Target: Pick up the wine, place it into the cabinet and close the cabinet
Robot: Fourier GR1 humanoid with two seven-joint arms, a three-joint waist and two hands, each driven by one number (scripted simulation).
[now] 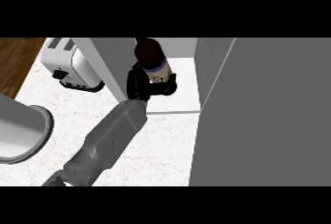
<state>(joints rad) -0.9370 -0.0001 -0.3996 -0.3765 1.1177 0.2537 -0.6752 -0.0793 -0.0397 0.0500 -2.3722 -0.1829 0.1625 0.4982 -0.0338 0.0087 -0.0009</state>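
The dark wine bottle with a cream label and blue band [153,59] is up at the open grey cabinet [181,87], held tilted over the cabinet's white floor, just inside its opening. A black hand [143,85] is wrapped round the bottle's lower part, fingers curling on both sides of the label, so the bottle is gripped. Which arm this is I cannot tell; only one grey forearm [110,135] shows, rising from the lower left toward the cabinet. To the right of the bottle, the cabinet's large grey door [265,118] stands swung open, filling that side of the view. To the left of the bottle, past the cabinet's grey side wall, a silver and white toaster [70,65] sits on the white marbled tabletop [161,144]. Farther left of the cabinet, a round grey pot or bin [22,133] stands at the view's edge. A strip of brown wooden floor [16,57] shows beyond the toaster.
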